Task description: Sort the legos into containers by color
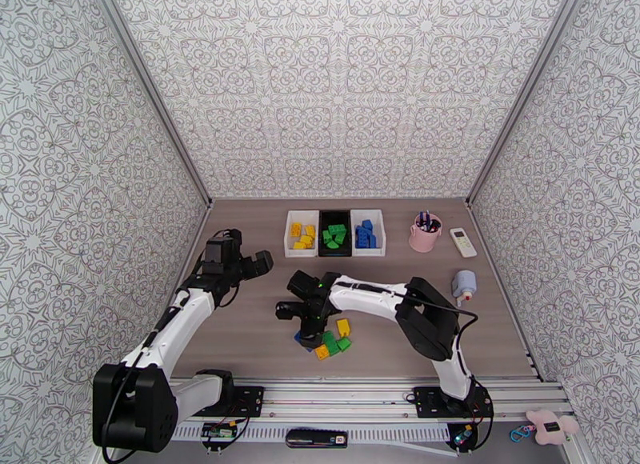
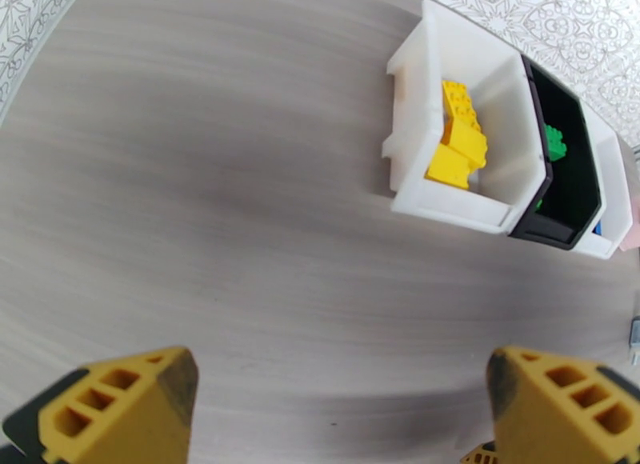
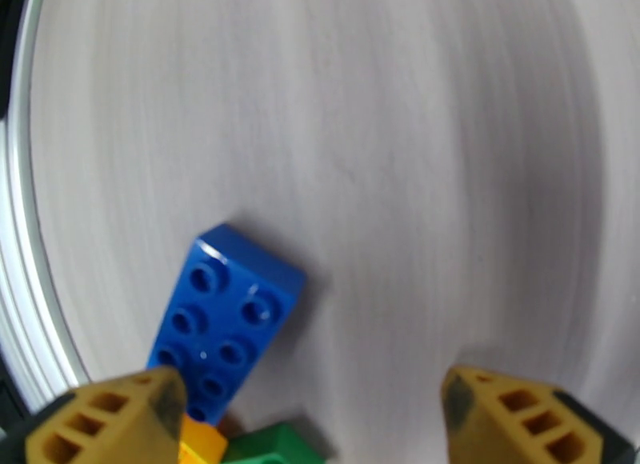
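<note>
**Right pincer (image 1: pixel 308 330) over loose bricks (image 1: pixel 334 340)**

Top view: its jaws stand apart above the pile on the bench (image 1: pixel 240 338); three bins (image 1: pixel 290 235) sit beyond. Left wrist: left pincer (image 2: pixel 340 386) gapes empty, bins ahead-right. Right wrist: a blue brick (image 3: pixel 228 322) lies beside one finger (image 3: pixel 112 422).
</note>
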